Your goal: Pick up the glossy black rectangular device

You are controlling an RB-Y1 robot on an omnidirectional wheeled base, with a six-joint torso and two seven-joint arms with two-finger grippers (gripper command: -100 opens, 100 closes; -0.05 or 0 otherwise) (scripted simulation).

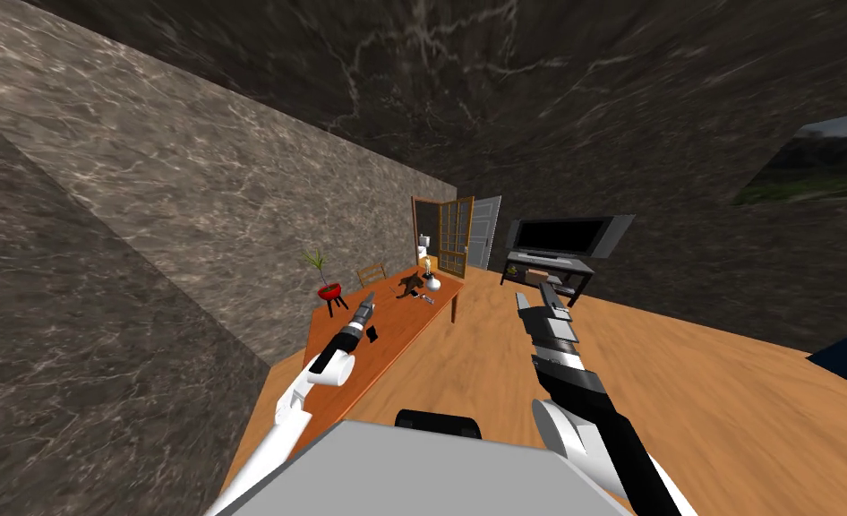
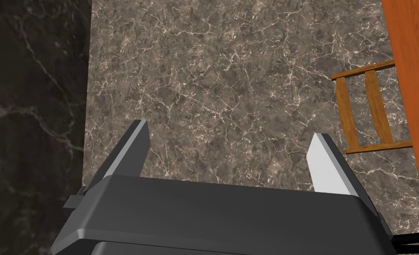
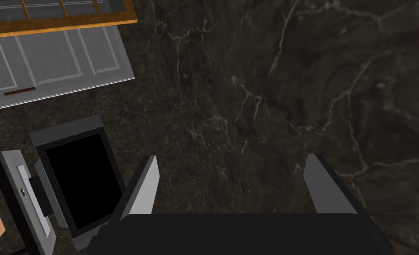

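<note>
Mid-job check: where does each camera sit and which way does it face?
Head view: on the head, looking down and forward over the table with the black device; left gripper and right gripper show.
Left wrist view: on the left hand, facing a marble wall; its open fingers show.
Right wrist view: on the right hand, facing a dark wall; its open fingers show.
Shared: chair and table in head and left wrist; TV and grey door in head and right wrist.
</note>
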